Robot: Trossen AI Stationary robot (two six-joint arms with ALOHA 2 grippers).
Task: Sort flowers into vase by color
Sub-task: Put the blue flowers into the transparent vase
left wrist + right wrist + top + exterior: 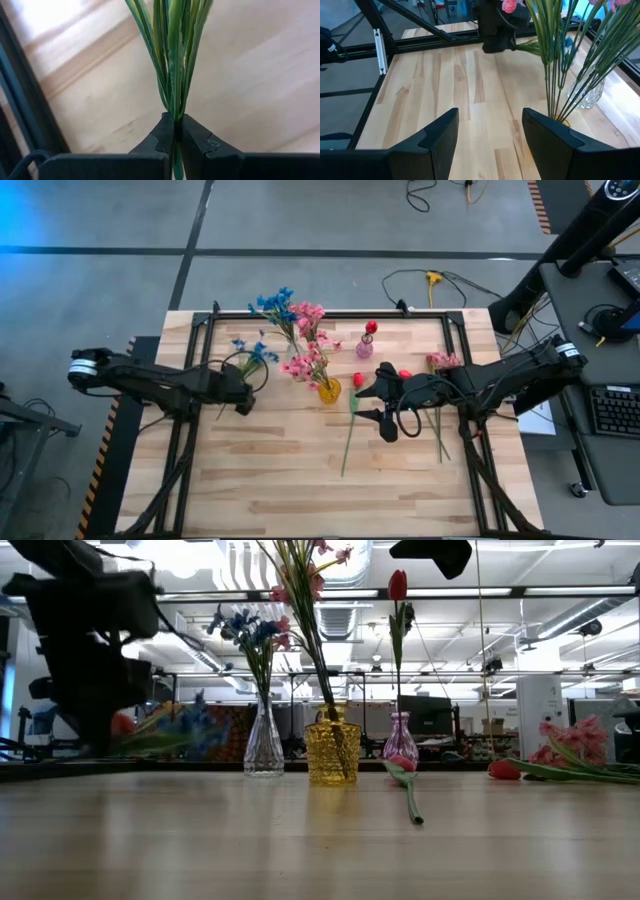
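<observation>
Clamping a blue flower sprig (250, 352) by its green stems, the left gripper (176, 131) has its jaws pinched tight on the bunch; leaves fan up and out from betw. the fingers, blossoms just beyond the tips. It sits over the table (270, 480), well to the left of the clear glass vase (264, 745), which already has blue blossoms in it.

Right gripper (490, 135) hangs empty, jaws spread wide, nothing betw. them but bare wood. Ahead of its tips: yellow vase (333, 752) w/ pink sprays. Small pink vase (400, 740) w/ one red tulip stands off to the side of it.

Still loose on the table: a red tulip (352, 408) w/ long stem lying just beside the right fingers, another red bud (405, 373) on the far side of the gripper, and a pink spray (443, 362) next to the right arm.
</observation>
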